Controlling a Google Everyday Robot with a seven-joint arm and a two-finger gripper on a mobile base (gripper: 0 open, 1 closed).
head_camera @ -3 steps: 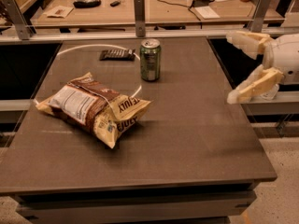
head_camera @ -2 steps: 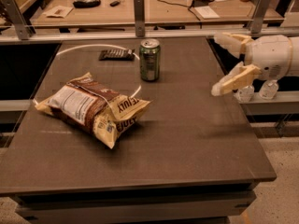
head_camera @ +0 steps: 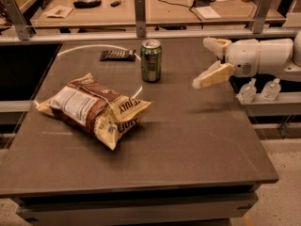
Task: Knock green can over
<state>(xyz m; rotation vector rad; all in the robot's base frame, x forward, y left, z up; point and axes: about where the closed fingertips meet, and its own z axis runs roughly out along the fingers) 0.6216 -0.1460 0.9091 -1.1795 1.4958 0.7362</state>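
The green can (head_camera: pixel 151 60) stands upright on the dark table (head_camera: pixel 188 140), toward the back centre, with its silver top and pull tab showing. My gripper (head_camera: pixel 203 62) comes in from the right on a white arm, held above the table at about the can's height. It is open, with one tan finger (head_camera: pixel 214 45) high and the other (head_camera: pixel 211 76) low. It is to the right of the can, with a gap between them. It holds nothing.
A tan-and-brown chip bag (head_camera: pixel 91 109) lies left of centre. A dark flat bar (head_camera: pixel 117 55) lies behind the can's left. Two small clear bottles (head_camera: pixel 258 89) sit on a shelf at the right. A desk with clutter runs behind a rail (head_camera: pixel 141 32).
My gripper has moved left over the table, toward the green can. The can and the chip bag have not moved.
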